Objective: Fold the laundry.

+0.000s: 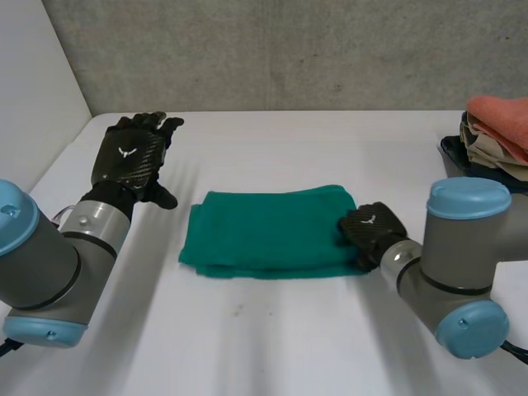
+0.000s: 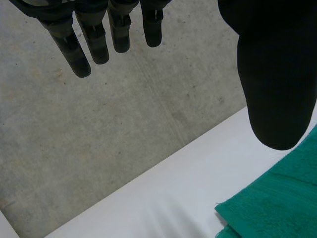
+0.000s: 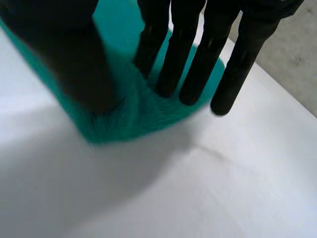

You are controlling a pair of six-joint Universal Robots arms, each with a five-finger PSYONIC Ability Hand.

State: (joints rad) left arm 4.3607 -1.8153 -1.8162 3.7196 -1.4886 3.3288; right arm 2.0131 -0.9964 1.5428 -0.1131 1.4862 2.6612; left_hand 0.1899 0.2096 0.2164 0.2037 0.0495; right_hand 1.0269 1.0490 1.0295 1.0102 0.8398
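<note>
The towel (image 1: pixel 268 231) is teal-green terry, folded into a wide rectangle and lying flat at the middle of the white bench (image 1: pixel 272 330). Its long sides run from 9 to 3 o'clock. Along the 6 o'clock side I can see stacked layers that do not quite line up, and the 3 o'clock end is slightly rounded where the fold turns.

My right hand (image 1: pixel 373 231) sits on the towel's 3 o'clock end, near the 4 o'clock corner. In the right wrist view its fingers (image 3: pixel 195 54) are straight and side by side. Most tips are down on the green cloth and the outermost one is past the edge over bare bench. The thumb stands apart from them over the same end of the towel.

My left hand (image 1: pixel 132 157) is off the cloth, at about 10 o'clock from the towel and well apart from it. Its back is turned up. The left wrist view shows its fingers (image 2: pixel 94 39) straight and a little spread, holding nothing, with the thumb wide of them.

At about 2 o'clock from the towel, at the bench's edge, is a dark tub (image 1: pixel 452 153) heaped with laundry. A salmon-orange cloth (image 1: pixel 503 120) is on top, with a tan cloth (image 1: pixel 487 153) bunched under it. A grey concrete wall (image 1: pixel 289 49) stands behind the bench at 12 o'clock.
</note>
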